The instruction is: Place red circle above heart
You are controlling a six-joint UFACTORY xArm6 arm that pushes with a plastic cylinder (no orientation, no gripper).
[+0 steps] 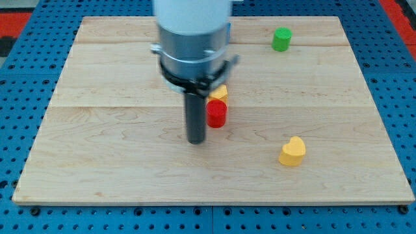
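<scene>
A red circle block (216, 114) stands near the middle of the wooden board (97, 149). My tip (196, 140) rests on the board just to the left of it and slightly lower in the view, very close to it. A yellow heart block (292, 151) lies toward the view's lower right, well apart from the red circle. A second yellow block (220, 93), partly hidden by the arm, sits directly above the red circle and touches it; its shape cannot be made out.
A green block (281, 39), round in look, stands near the board's top right edge. The arm's wide grey body (194, 39) covers the upper middle of the board. Blue pegboard (19, 97) surrounds the board.
</scene>
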